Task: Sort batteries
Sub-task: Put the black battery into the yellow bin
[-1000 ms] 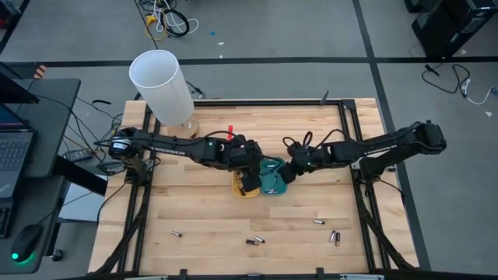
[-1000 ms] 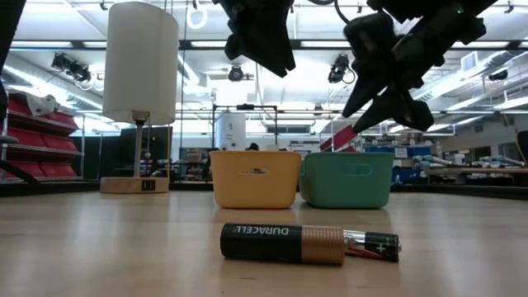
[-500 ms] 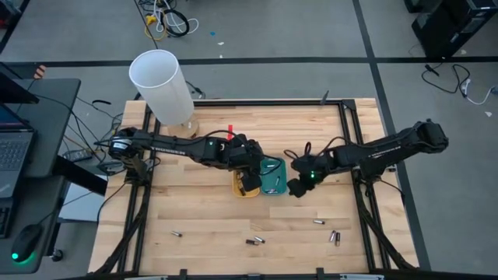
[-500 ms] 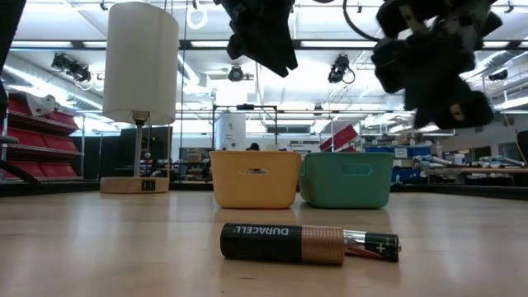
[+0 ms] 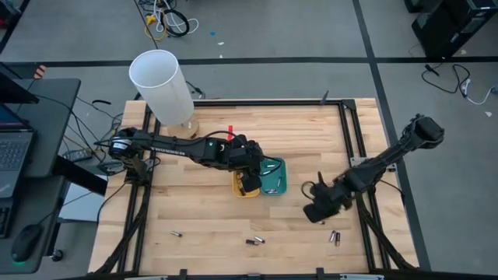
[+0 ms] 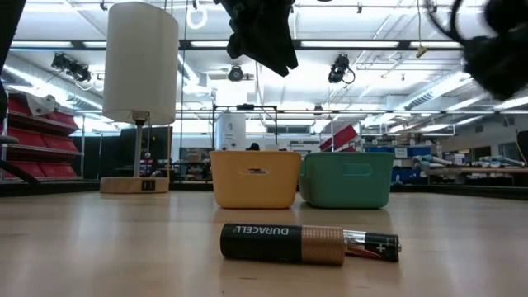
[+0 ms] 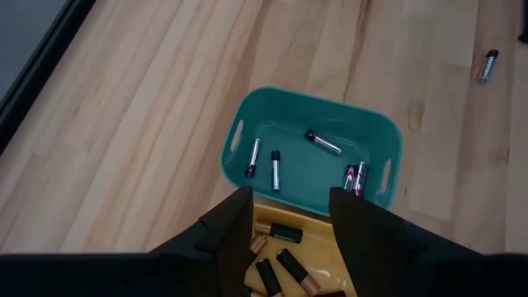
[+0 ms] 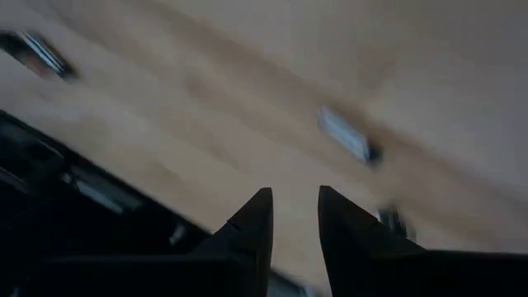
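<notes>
Loose batteries lie on the wooden table near its front edge: one (image 5: 177, 232) at the left, a pair (image 5: 255, 240) in the middle, more (image 5: 335, 236) at the right. The teal tray (image 7: 375, 140) holds several slim batteries (image 7: 275, 169). The yellow tray (image 5: 237, 189) beside it holds thicker ones (image 7: 285, 233). My left gripper (image 7: 289, 206) hangs open above the yellow tray, nothing between its fingers. My right gripper (image 5: 313, 213) hovers open with a narrow gap (image 8: 289, 206) over the table's near right part, close to a battery (image 8: 346, 136).
A white lamp (image 5: 162, 87) on a wooden base stands at the table's far left corner. A thick battery (image 6: 280, 243) with a slimmer one (image 6: 375, 245) behind it lies close to the low camera. A black frame (image 5: 346, 132) runs along the table's right side.
My right gripper has swung away from above the teal tray toward the table's near right part, turning about as it went and coming down a little. My left gripper has kept still over the yellow tray.
</notes>
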`<state>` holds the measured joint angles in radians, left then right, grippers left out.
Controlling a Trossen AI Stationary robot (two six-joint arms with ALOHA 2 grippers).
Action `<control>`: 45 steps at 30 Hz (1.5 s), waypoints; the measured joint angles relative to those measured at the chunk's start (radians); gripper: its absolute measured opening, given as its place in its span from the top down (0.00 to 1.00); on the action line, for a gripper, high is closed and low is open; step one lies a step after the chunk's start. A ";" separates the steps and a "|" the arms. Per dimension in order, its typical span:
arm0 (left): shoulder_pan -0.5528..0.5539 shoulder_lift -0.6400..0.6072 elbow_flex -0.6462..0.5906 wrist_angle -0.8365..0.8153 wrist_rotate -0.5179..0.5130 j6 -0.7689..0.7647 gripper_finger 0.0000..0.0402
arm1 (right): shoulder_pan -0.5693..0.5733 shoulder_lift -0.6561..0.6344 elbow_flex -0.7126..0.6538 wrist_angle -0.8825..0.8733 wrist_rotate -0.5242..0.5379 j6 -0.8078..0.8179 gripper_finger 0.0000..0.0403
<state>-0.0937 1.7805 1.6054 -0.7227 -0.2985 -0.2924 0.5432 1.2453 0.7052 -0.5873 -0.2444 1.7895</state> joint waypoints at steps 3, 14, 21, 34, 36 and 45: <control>0.000 0.000 0.000 0.001 0.000 0.000 0.56 | 0.065 0.000 0.000 0.007 -0.055 0.110 0.78; 0.000 0.000 -0.007 0.031 0.037 -0.006 0.56 | 0.228 0.102 0.000 0.011 -0.125 0.309 0.66; -0.010 0.001 -0.069 0.036 0.068 -0.078 0.56 | 0.262 0.218 0.000 0.078 -0.233 0.336 0.61; -0.106 0.001 -0.195 0.033 0.108 -0.228 0.56 | 0.258 0.400 0.005 0.162 -0.291 0.276 0.61; -0.133 0.000 -0.174 0.035 0.076 -0.212 0.56 | 0.255 0.414 0.005 0.165 -0.297 0.259 0.63; -0.159 -0.003 -0.072 0.036 -0.028 -0.127 0.56 | 0.254 0.395 0.003 0.138 -0.294 0.229 0.88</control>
<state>-0.2523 1.7771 1.5334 -0.6869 -0.3266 -0.4189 0.7971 1.6401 0.7078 -0.4494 -0.5386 2.0186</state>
